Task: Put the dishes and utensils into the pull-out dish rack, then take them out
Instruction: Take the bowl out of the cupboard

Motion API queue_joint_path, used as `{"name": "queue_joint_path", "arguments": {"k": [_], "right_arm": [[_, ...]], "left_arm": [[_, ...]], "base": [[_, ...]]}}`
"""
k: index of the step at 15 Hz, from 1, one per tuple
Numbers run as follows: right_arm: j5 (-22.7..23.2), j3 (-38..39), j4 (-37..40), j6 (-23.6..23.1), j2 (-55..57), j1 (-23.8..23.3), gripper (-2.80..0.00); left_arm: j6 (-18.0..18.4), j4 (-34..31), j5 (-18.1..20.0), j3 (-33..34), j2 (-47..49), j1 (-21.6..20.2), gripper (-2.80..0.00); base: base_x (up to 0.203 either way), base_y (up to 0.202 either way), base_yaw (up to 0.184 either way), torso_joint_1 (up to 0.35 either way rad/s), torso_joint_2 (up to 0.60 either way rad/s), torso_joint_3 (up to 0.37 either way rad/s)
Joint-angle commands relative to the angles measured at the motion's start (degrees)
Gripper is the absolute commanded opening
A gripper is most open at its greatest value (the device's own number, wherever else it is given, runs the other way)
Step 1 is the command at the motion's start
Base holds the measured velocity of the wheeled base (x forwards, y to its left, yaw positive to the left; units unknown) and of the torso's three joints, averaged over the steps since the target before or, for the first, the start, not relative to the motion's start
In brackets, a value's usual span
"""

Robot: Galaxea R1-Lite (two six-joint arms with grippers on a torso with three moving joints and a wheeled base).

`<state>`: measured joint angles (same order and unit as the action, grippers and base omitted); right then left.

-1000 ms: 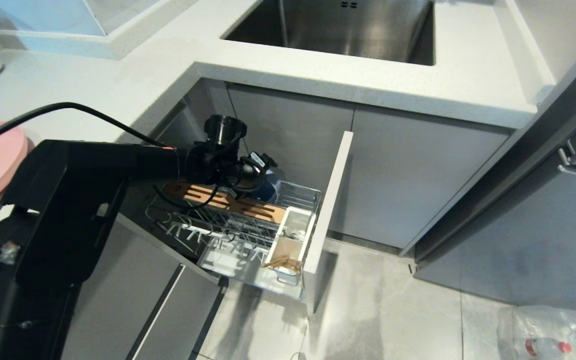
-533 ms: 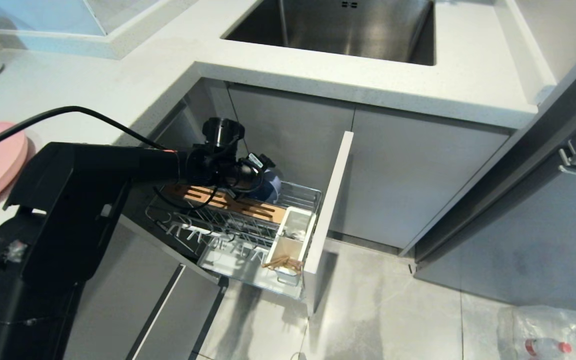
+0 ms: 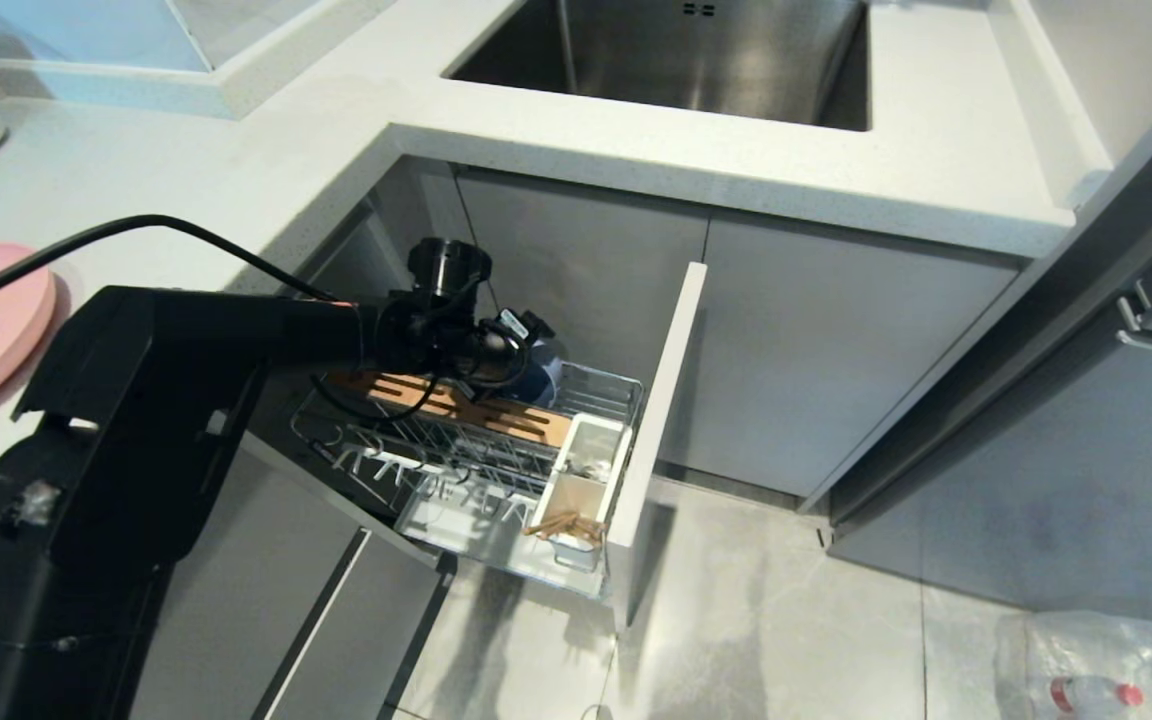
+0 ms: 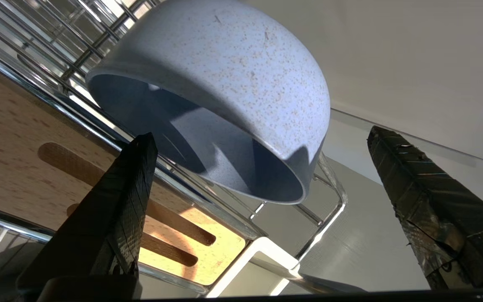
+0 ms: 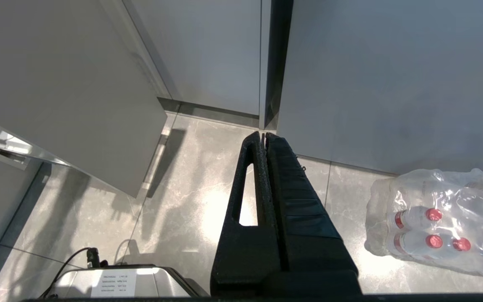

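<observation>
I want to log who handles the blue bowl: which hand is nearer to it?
Left. The left hand is open right at the blue bowl in the dish rack. The right hand hangs shut over the floor, away from it.

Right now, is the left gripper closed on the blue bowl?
No, in the left wrist view the left gripper stands wide open, its fingers on either side of the blue bowl without clamping it.
</observation>
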<state>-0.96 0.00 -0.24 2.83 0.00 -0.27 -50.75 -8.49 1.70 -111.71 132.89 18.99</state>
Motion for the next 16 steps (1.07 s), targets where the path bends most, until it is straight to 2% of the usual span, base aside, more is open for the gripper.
{"name": "queue_joint_path", "arguments": {"k": [1,4,5,16], "right_arm": [[0.0,0.0,-0.02,0.02,0.09,0.0,-2.8],[0.0,0.0,-0.02,-0.02,0.09,0.0,-2.8],[0.0,0.0,-0.02,-0.02,0.09,0.0,-2.8],[0.0,0.0,-0.02,-0.02,0.09,0.0,-2.8]], "left_arm": [[-0.32,-0.12,0.41,0.01,-0.26,-0.01,0.0],[-0.32,-0.21,0.46,0.01,-0.44,-0.01,0.0],[-0.32,-0.21,0.49,0.01,-0.44,-0.01,-2.8],[-0.32,-0.3,0.5,0.08,-0.53,0.08,-2.8]], "base": [[0.0,0.0,0.0,0.0,0.0,0.0],[0.0,0.0,0.0,0.0,0.0,0.0],[0.0,0.0,0.0,0.0,0.0,0.0],[0.0,0.0,0.0,0.0,0.0,0.0]]}}
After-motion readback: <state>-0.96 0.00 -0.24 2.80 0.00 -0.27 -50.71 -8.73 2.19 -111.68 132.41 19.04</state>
